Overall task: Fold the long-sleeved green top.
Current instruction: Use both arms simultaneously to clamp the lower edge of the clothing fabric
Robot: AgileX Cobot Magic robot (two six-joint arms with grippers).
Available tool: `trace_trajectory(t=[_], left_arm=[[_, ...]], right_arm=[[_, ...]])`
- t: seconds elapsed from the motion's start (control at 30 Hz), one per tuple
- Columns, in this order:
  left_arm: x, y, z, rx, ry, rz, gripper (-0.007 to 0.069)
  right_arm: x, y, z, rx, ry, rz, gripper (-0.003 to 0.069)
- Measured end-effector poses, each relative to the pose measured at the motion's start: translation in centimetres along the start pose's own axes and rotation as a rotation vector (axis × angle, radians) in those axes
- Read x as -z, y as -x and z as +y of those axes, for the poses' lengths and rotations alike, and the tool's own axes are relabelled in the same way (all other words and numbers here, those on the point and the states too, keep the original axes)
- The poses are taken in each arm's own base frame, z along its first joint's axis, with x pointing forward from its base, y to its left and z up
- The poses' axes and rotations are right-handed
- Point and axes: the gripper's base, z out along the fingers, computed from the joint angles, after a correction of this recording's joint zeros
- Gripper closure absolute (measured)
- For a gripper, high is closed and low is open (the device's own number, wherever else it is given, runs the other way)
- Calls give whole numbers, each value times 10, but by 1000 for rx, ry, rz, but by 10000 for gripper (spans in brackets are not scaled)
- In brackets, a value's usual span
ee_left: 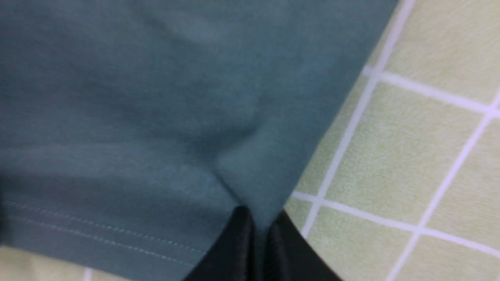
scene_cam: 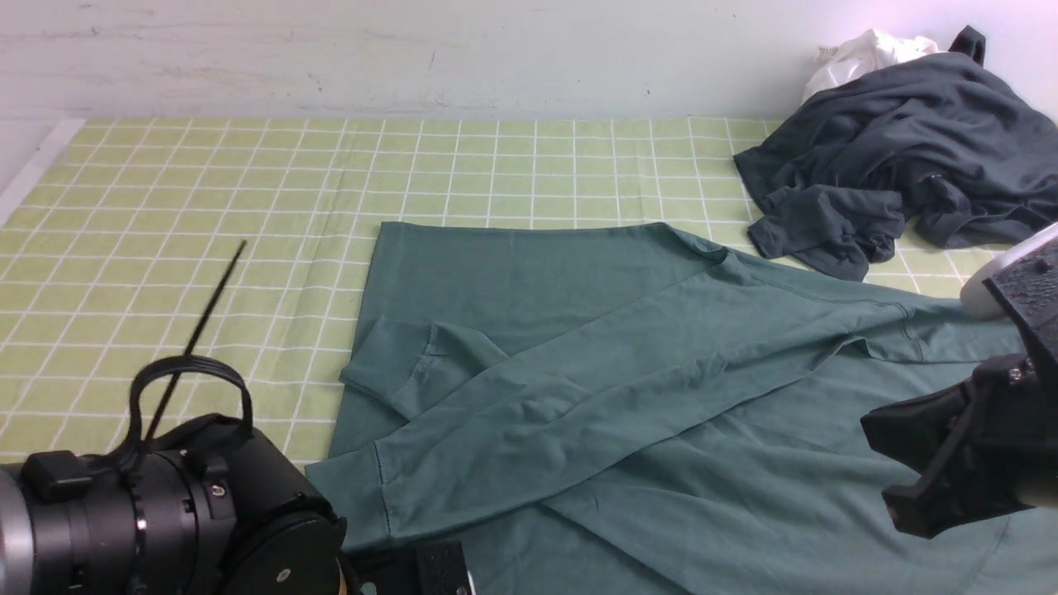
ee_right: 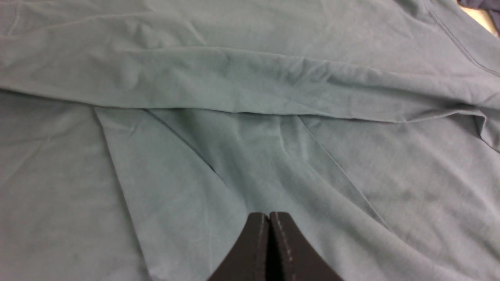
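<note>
Progress: early, both sleeves laid across body, body folds left | dull teal-green cotton long-sleeved top flat, near-right on checked bench | left tool pinching its hem-side edge | right tool closed, empty, over body

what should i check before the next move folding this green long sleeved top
1. Left gripper shut on the edge of the dull teal-green cotton long-sleeved top: ok.
2. Right gripper shut; no fabric caught in it: ok.
3. Both long cuffed sleeves laid across the body: ok.
4. Crumpled dark charcoal-grey garment clear of the top: cannot tell.
5. Top's far edge lying flat on the yellow-green checked tablecloth: ok.
</note>
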Motion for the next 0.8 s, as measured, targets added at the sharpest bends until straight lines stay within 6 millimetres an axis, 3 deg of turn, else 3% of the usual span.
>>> trace_trajectory(t=[0.2, 0.4, 0.57, 0.7, 0.8], left_arm=[[27, -8, 1, 54, 67, -10, 626], [42, -15, 0, 89, 120, -50, 626], [46, -16, -1, 96, 122, -71, 626], [46, -15, -3, 113, 99, -80, 626], [46, -15, -4, 120, 89, -85, 626]], right_arm=[[22, 0, 10, 233, 22, -51, 674], [18, -31, 4, 512, 42, 320, 638], [2, -62, -10, 617, 1, 618, 498], [-15, -78, -11, 663, 5, 658, 387], [-26, -83, -11, 690, 3, 646, 350]])
